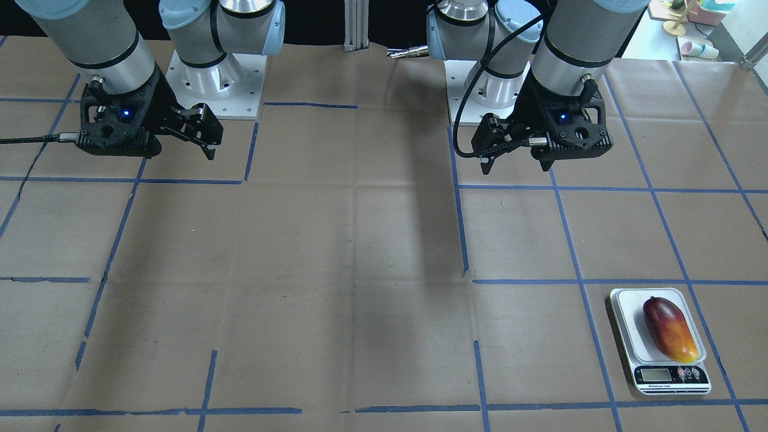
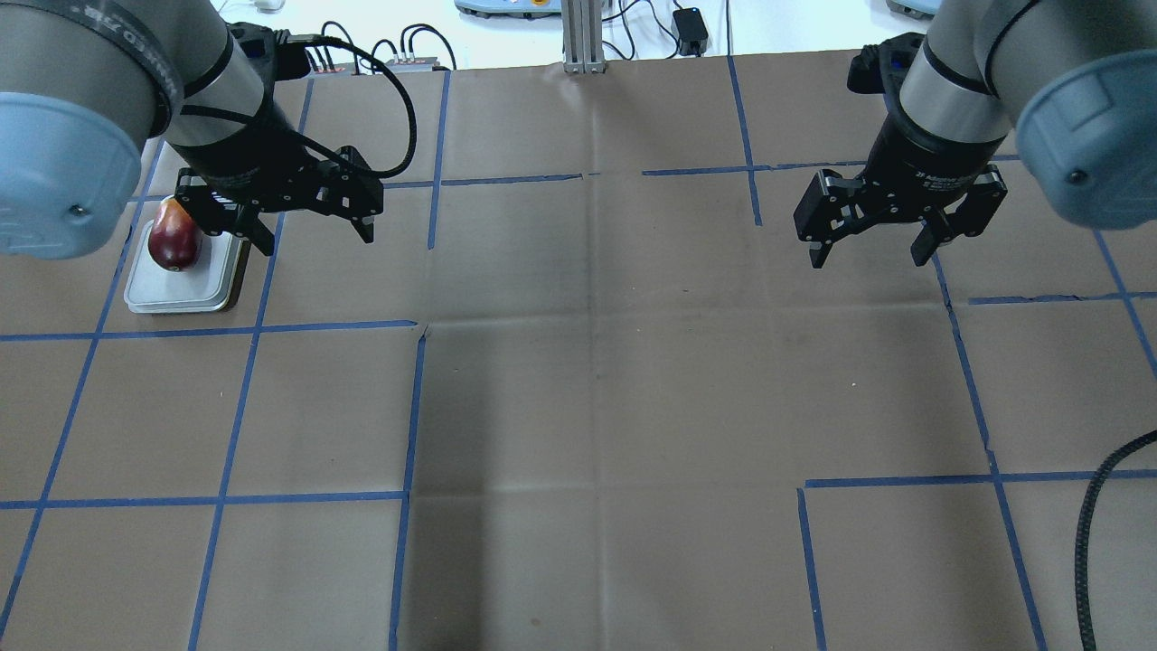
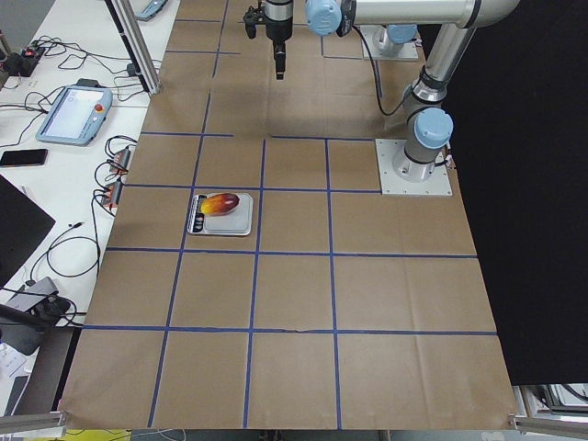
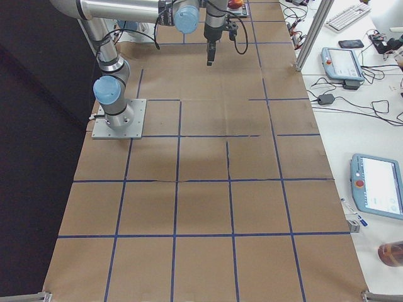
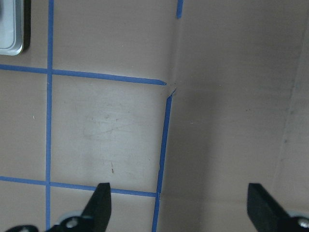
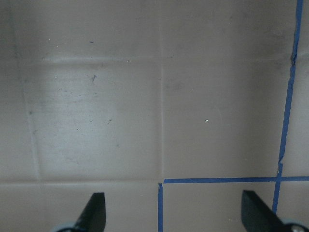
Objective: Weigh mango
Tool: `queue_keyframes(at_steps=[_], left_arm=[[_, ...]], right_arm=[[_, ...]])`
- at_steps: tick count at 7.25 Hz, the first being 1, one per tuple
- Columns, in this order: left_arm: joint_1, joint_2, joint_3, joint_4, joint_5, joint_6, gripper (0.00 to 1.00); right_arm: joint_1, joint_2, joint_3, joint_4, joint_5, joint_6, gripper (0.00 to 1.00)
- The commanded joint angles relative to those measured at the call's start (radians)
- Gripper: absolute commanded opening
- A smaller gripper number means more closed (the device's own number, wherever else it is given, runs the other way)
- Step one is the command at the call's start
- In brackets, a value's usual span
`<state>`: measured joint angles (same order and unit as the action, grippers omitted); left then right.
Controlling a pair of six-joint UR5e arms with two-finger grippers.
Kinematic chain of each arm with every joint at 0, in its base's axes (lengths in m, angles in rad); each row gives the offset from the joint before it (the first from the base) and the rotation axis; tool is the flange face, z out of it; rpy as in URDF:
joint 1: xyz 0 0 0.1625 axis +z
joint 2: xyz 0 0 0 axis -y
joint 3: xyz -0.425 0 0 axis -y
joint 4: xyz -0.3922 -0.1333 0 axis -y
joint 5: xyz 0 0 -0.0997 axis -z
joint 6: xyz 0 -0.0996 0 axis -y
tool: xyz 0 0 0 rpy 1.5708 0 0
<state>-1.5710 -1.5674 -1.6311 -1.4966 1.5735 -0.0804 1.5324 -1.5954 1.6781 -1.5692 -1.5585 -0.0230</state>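
- Overhead view: the mango (image 2: 172, 240) lies on the scale (image 2: 181, 294) at the far left of the table, dark red end towards the robot. The left gripper (image 2: 316, 242) hangs above the table just right of the scale, fingers spread and holding nothing. The right gripper (image 2: 868, 260) hangs over bare paper well away on the right, also spread and empty.
- Front-facing view: the mango rests lengthwise on the platform, inside its rim, with the yellow end next to the display (image 1: 655, 375). The reading is too small to make out. Both grippers are up near the robot's bases, well apart from the fruit.
- Left side view: the mango sits alone on the scale, with nothing touching it.
- Right side view: only part of the scale and mango shows at the top edge, beyond the gripper, so it adds nothing on progress.
- Left wrist view: the two fingers are wide apart with only taped paper between them. One corner of the scale shows at the upper left edge.
- Right wrist view: the fingers are wide apart over bare paper, gripping nothing.
- Judgement: the placing step looks done, with the fruit let go and settled on the platform. At most, taking the reading is left.
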Motion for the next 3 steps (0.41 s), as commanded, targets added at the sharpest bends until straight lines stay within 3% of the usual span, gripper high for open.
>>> queue_keyframes(at_steps=[1,3], left_arm=[[0.002,-0.002,0.0,0.001,-0.001,0.002,1.0],[0.002,-0.003,-0.001,0.001,-0.007,0.002,1.0]], right_arm=[[0.0,0.0,0.0,0.0,0.0,0.0,1.0],[0.0,0.0,0.0,0.0,0.0,0.0,1.0]])
